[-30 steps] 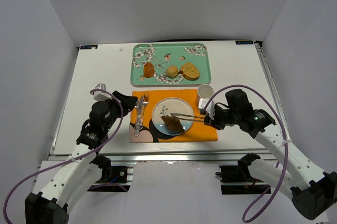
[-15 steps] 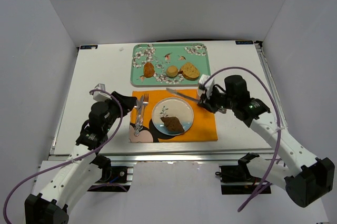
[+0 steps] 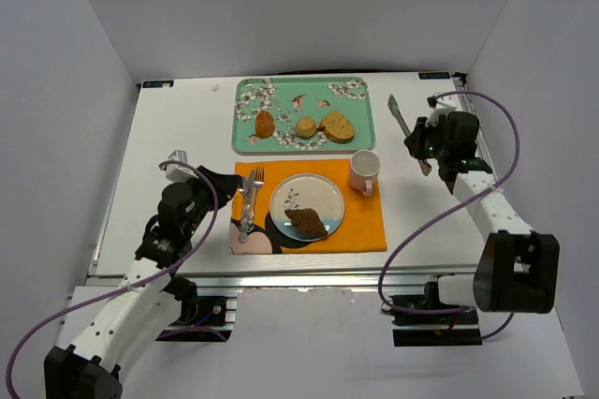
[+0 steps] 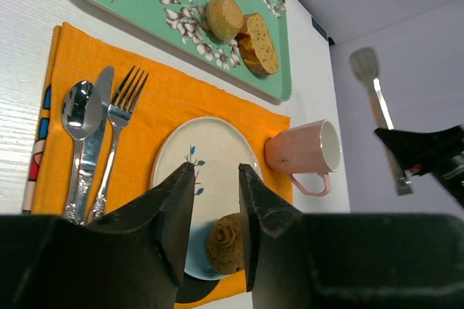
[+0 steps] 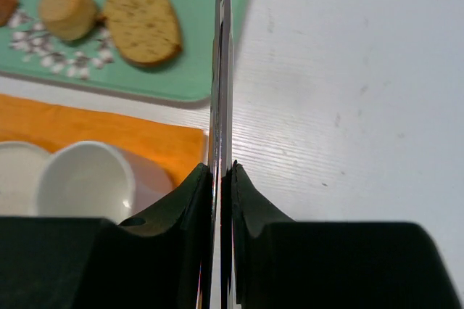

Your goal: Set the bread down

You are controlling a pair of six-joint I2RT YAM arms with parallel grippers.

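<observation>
The bread point(image 3: 306, 222) is a dark brown chunk lying on the near part of the white plate point(image 3: 323, 195), on the orange placemat. My left gripper point(image 3: 239, 186) hovers left of the plate, above the cutlery. In the left wrist view its fingers point(image 4: 216, 169) stand a little apart with nothing between them, and the bread point(image 4: 226, 242) shows on the plate point(image 4: 217, 142) beyond the gap. My right gripper point(image 3: 423, 146) is at the table's right side, away from the plate. It is shut point(image 5: 221, 169) on thin metal tongs point(image 5: 221, 69), whose tip point(image 3: 401, 113) points toward the back.
A green flowered tray point(image 3: 360, 127) at the back holds an orange-brown roll point(image 3: 265, 124), a small round bun point(image 3: 306, 125) and a crusted slice point(image 3: 338, 125). A pink mug point(image 3: 364, 170) stands right of the plate. Fork, knife and spoon point(image 3: 251, 202) lie on the placemat point(image 3: 365, 226).
My right arm has swung the tongs away from over the plate to the table's far right, uncovering the mug. My left gripper's fingers have drawn closer together. The bread has stayed on the plate.
</observation>
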